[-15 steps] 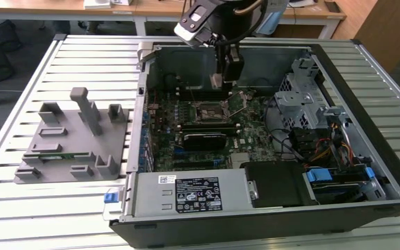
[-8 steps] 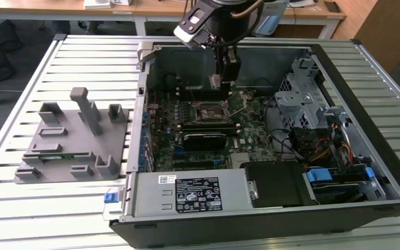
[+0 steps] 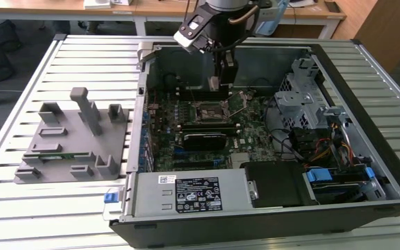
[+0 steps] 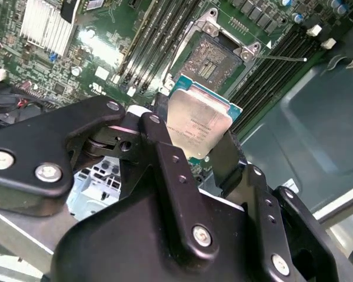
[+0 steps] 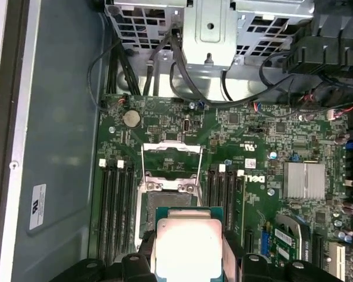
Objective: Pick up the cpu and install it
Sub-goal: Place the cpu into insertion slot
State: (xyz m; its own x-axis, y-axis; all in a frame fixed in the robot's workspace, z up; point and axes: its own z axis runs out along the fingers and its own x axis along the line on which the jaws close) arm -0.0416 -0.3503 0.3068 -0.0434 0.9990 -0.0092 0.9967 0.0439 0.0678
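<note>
Installation is in hand: the gripper [image 4: 191, 141] grasps the cpu [image 4: 201, 120] by opposite edges between its fingers [image 4: 229, 155], clear above the motherboard [image 5: 253, 135] near the open socket [image 4: 215, 59], so seating appears to require squaring chip to socket.

Exterior view seemingly high, wrist views sharing socket [image 4: 215, 59] [image 5: 146, 205]

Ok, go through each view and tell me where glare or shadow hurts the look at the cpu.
First wrist view: glare bleaches the cpu lid to flat white. Second wrist view: the lid shows an even sheen, and the hot spot falls on the motherboard instead. Exterior view: the case interior around the gripper is dim beside the bright slatted table.
</note>
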